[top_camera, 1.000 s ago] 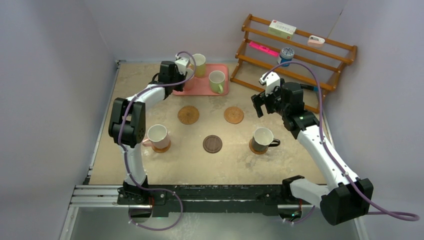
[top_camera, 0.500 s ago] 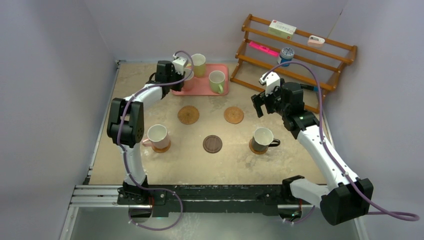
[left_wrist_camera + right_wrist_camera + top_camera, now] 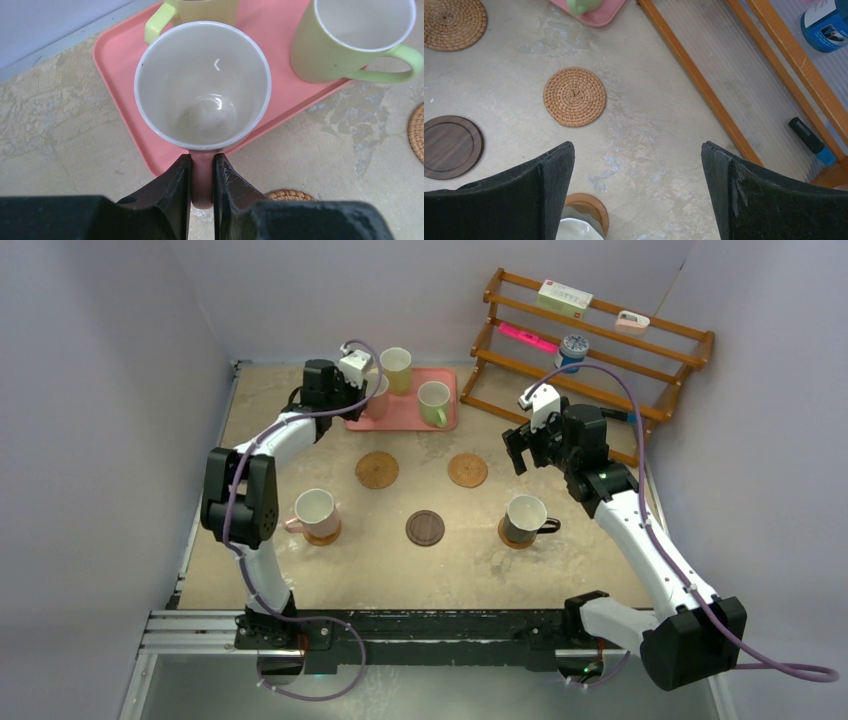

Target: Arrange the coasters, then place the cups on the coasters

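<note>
2 of 5 done: pink ceramic mug [image 3: 316, 508] at 9 o'clock, black ceramic mug [image 3: 525, 512] at 3, each on a coaster. Bare at centre: three round coasters [image 3: 425, 528]. L gripper [image 3: 202, 175] pinches handle of second pink mug [image 3: 202, 85] on pink rectangular tray [image 3: 117, 60], 12 o'clock; R gripper [image 3: 636, 150] wide, empty.

Five mugs, all upright, white inside. Yellow mug [image 3: 397, 368] and green mug [image 3: 434, 400] stand on the pink tray [image 3: 405, 418] at the tabletop's far edge. First pink mug [image 3: 202, 85] is at the tray's near-left corner, its handle pinched by the left gripper [image 3: 202, 167]; lifted or resting, can't tell. Second pink mug [image 3: 316, 508] sits on a tan coaster [image 3: 325, 536] towards the left edge. Black mug [image 3: 525, 512] sits on an orange-brown coaster [image 3: 512, 538] right of centre, handle pointing right. Bare and flat: dark brown coaster [image 3: 425, 528] between those two; left woven coaster [image 3: 377, 470] and right woven coaster [image 3: 467, 470] behind it, apart.
</note>
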`<move>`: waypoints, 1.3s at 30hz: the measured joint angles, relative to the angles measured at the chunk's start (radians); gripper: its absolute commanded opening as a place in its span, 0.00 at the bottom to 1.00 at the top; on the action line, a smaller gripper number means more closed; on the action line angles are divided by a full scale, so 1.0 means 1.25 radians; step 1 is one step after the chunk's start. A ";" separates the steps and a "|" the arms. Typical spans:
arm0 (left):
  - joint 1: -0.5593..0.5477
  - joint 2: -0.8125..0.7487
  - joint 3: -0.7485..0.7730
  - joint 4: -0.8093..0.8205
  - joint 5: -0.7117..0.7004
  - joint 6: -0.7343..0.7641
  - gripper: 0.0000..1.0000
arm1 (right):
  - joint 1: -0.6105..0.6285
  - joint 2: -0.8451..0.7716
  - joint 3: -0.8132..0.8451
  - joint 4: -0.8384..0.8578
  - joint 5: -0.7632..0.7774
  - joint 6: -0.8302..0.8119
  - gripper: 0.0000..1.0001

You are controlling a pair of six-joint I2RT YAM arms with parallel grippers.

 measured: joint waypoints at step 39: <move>0.084 -0.319 -0.318 -0.010 0.399 0.343 0.00 | 0.000 -0.005 -0.008 0.000 0.000 0.000 0.98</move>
